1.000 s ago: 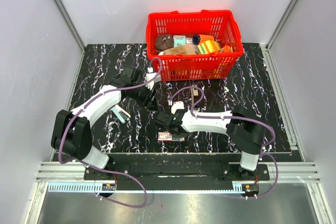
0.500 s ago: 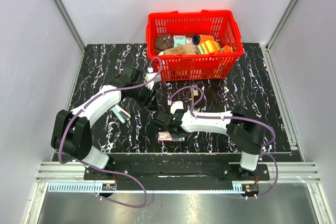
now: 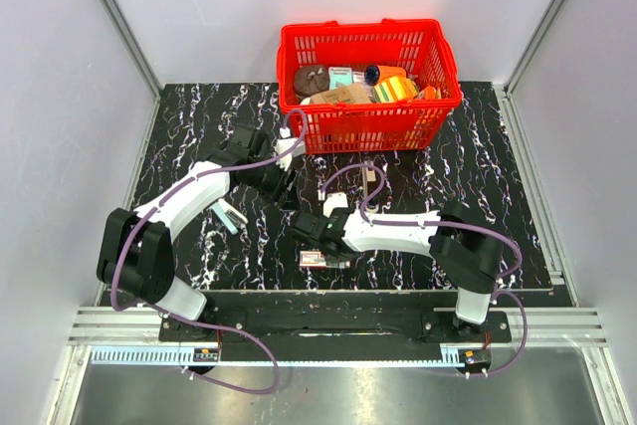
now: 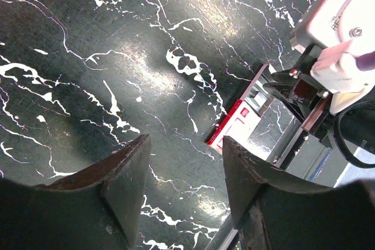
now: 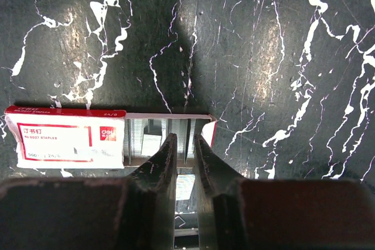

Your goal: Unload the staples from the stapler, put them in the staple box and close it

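Note:
The stapler [image 3: 227,214] lies on the black marble table just under my left forearm, slim, pale teal and white. It shows in neither wrist view. My left gripper [image 3: 282,186] [image 4: 184,141] hangs open over bare table, nothing between its fingers. A red-and-white staple box [image 3: 317,259] [image 4: 237,124] [image 5: 64,139] lies in front of my right gripper [image 3: 302,231] [image 5: 184,139], its tray [image 5: 155,136] slid out and filled with staple strips. The right fingertips [image 5: 170,144] dip into that tray with only a thin gap, not closed on a strip of staples.
A red plastic basket [image 3: 370,126] full of assorted items stands at the back of the table. The two gripper heads are close together near the table's middle. The table's front edge runs just below the staple box.
My right gripper has crept slightly to the left above the staple box. The left arm and the stapler have not moved.

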Tool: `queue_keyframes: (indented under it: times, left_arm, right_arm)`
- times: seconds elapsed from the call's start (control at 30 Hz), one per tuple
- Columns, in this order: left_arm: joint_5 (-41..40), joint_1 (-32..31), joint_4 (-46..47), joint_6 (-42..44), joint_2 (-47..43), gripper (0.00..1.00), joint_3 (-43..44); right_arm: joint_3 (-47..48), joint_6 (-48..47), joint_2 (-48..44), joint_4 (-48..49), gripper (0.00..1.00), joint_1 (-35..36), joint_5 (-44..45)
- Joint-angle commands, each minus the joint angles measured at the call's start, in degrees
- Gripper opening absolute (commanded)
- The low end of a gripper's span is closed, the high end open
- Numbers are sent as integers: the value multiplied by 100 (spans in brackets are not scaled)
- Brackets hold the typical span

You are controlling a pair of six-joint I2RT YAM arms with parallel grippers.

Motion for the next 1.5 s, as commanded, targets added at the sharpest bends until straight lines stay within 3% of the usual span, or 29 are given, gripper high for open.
queue_keyframes:
  times: [0.0,0.57,1.2,1.47]
  left_arm:
    - [178,-13,152,-4,-98,56,25]
    - [169,-13,90,-4,-98,57,78]
    - [187,-13,-121,84,-160,57,227]
    - [178,-13,-121,101,-168,57,219]
  right_arm:
    - [121,122,-86,-135,17,98,101]
    - [156,105,2,-153,17,142,48]
    - [227,52,63,-188,28,142,21]
    - [-273,140,-753,136,28,142,128]
